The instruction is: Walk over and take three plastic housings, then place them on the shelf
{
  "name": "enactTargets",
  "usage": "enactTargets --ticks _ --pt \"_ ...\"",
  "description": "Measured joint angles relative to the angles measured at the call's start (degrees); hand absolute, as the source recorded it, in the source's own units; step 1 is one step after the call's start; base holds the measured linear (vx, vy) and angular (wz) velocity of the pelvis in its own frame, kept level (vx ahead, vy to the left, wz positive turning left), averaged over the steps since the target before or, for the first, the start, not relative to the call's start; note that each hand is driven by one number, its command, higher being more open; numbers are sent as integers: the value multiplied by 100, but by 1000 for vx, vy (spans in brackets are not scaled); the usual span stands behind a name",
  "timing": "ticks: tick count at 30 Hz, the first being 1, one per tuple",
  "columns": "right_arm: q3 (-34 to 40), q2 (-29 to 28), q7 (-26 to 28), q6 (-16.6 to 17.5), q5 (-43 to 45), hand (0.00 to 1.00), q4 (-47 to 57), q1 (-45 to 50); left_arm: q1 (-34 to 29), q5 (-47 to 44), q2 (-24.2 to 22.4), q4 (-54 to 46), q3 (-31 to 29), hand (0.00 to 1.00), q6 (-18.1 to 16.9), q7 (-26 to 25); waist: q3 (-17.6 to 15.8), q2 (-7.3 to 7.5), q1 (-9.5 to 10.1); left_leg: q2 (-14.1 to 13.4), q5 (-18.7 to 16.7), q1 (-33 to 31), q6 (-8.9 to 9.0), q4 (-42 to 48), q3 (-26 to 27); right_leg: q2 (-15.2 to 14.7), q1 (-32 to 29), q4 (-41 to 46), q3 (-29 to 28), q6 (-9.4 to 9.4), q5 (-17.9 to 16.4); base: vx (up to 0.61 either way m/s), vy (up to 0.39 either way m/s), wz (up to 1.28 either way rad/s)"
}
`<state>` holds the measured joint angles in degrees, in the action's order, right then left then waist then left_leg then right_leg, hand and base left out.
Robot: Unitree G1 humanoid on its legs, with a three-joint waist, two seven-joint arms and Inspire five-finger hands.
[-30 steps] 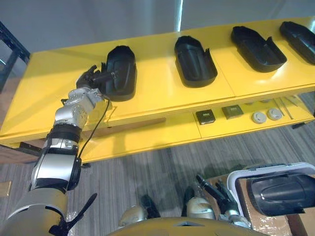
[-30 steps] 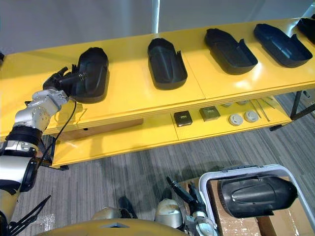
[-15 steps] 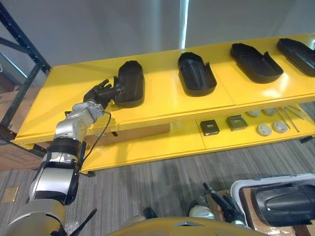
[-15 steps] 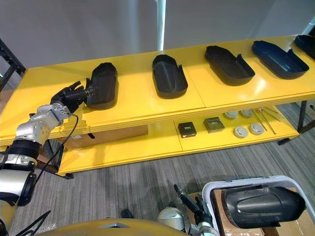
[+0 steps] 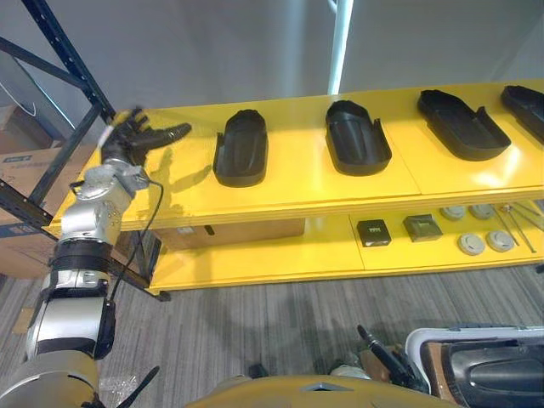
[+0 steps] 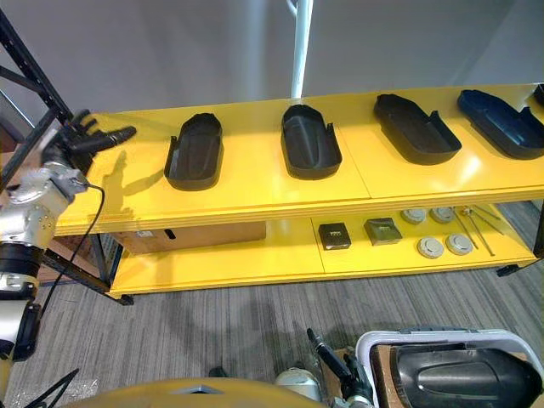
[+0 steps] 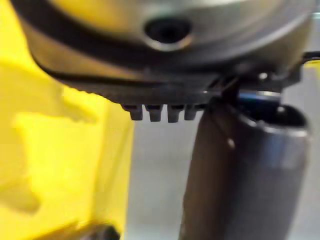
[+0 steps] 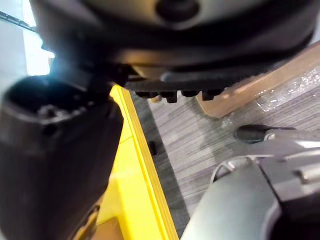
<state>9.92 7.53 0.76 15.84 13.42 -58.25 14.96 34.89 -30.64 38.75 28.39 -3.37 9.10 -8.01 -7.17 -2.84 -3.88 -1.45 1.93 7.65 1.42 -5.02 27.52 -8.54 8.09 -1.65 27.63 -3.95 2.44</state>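
Yellow sheet forms the two-level shelf [image 5: 289,191], and its top level carries a row of black plastic housings lying apart from one another: the leftmost housing [image 5: 240,149] with its hollow side up, the second housing [image 5: 357,138] beside it with its hollow up, then the third housing [image 5: 463,123] and the fourth housing [image 5: 527,106] toward the right end. The left robot hand [image 5: 132,140] is raised over the left end of the top level, near a dark blue rack upright [image 5: 72,64]. Its fingers [image 5: 170,132] are stretched out straight and spread toward the row, holding nothing, with a stretch of bare yellow between them and the leftmost housing. The right robot hand [image 5: 382,355] hangs low over the grey striped carpet [image 5: 280,323], just beside a white-rimmed bin [image 6: 382,340]; the hand is open. One more black housing [image 6: 459,374] lies in that bin. On the shelf's lower level sit two small dark square boxes [image 5: 374,232], several round grey discs [image 5: 472,244] and some thin tools [image 5: 518,229] to the right, while a cardboard box [image 5: 246,229] stands at the back under the leftmost housing
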Motion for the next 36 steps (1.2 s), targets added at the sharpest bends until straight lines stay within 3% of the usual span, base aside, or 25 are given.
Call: enactTargets --ticks 2,5,7,8,9,11,14,17,23,24,30,36 --pt "109 -43 -45 2 1 100 -14 22 -151 444 32 -549 -347 100 -559 -373 15 27 52 1 1 -11 -3 5 -4 10 -6 -30 -3 1 0 53 27 1" --pt "188 -150 -199 8 -3 100 -56 20 -1015 452 -64 -2197 -909 100 -1179 -728 71 59 86 0 0 -20 -5 20 -20 23 -1 -51 -2 16 -10 84 30 4" --pt "202 -174 -266 7 -4 100 -72 44 -1590 692 -450 -3023 -1044 100 -1454 -834 170 43 195 -1 -1 -20 -5 20 -24 28 15 -64 4 20 -12 62 27 5" --pt "220 -175 -298 8 -4 100 -70 32 -2089 964 -956 -3501 -1063 100 -1670 -895 209 21 223 0 -20 -1 7 16 -45 29 66 -71 30 26 -17 26 28 7" --pt "225 -175 -303 8 -4 100 -70 24 -2208 1013 -1075 -3586 -1063 100 -1699 -900 218 14 224 0 -23 3 8 16 -52 30 76 -74 40 26 -17 18 43 9" --pt "247 -181 -382 10 0 100 -57 -24 -3049 1246 -1904 -3797 -1044 100 -1847 -894 291 -13 247 0 -86 7 85 -2 -59 37 102 -110 46 27 -18 -21 36 3" --pt "257 -217 -402 12 0 100 -59 -2 -3858 1321 -2517 -3712 -902 100 -1846 -902 320 30 283 -16 -103 6 90 -5 -55 54 109 -126 41 26 -18 -21 16 0" --pt "271 -256 -417 12 3 100 -92 2 -4133 1320 -2626 -3526 -619 100 -1849 -791 323 70 376 -14 -108 -7 71 -7 -55 49 99 -126 37 23 -16 -30 37 1" --pt "101 -282 -445 15 50 100 -92 -68 -4437 1263 -2631 -3496 -64 100 -1922 -261 315 94 363 12 -77 9 62 -10 -106 12 90 -76 83 58 -53 2 49 1" --pt "74 -281 -475 15 51 100 -93 -76 -4447 1211 -2632 -3471 47 0 -1948 -124 309 104 364 15 -76 7 60 -11 -118 10 90 -78 103 57 -54 18 36 3" --pt "61 -285 -501 15 52 100 -239 -206 -4512 861 -2650 -3417 438 0 -2039 497 266 162 359 32 -48 -15 22 -12 -184 5 99 -125 194 1 -18 36 29 6" --pt "59 -287 -497 15 50 100 -249 -278 -4717 808 -2659 -3264 961 0 -2025 747 243 170 354 63 -34 -17 -7 -13 -208 -16 102 -152 225 -26 -23 38 31 3"
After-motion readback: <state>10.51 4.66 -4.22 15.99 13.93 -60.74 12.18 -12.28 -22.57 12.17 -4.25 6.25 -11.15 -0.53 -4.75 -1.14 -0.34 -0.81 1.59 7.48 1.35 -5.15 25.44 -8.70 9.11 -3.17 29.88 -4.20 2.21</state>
